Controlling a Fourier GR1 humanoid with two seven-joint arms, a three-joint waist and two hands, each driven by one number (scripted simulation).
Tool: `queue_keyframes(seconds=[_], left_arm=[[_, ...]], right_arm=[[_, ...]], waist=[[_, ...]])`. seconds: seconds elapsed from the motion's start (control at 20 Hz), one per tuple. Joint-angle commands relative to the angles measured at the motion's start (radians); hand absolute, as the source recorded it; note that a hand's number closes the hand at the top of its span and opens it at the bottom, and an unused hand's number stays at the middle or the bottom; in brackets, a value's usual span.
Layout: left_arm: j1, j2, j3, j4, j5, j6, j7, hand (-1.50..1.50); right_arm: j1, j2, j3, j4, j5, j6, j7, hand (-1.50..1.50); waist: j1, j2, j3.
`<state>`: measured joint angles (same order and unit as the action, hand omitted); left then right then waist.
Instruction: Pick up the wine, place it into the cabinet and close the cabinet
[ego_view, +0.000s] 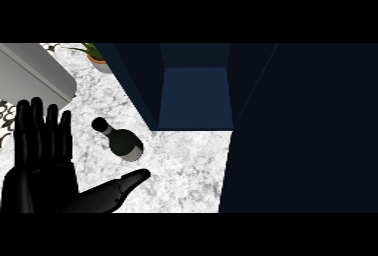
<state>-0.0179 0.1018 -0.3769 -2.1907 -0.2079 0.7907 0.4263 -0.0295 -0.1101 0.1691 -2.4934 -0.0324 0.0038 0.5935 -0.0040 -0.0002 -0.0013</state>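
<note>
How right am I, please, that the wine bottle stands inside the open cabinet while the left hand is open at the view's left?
Not quite. The head view shows the wine bottle standing on the counter, outside the open cabinet and to its left. The rest holds: the left hand is open at the view's left.

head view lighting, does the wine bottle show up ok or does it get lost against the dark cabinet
In the head view the wine bottle stands out dark against the bright, evenly lit marble counter, apart from the cabinet; the cabinet's inside is dim blue and its open door at right almost black; the open left hand is black, with little shading; no glare shows.
</note>
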Motion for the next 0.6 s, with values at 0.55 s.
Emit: queue_keyframes(seconds=[0.55], left_arm=[[0.141, -0.051, 0.184, 0.254, 0.347, -0.22, -0.405, -1.5]], right_arm=[[-0.003, 0.003, -0.024, -0.125, -0.049, -0.009, 0.076, -1.5]], waist=[[0.002, -0.001, 0.001]])
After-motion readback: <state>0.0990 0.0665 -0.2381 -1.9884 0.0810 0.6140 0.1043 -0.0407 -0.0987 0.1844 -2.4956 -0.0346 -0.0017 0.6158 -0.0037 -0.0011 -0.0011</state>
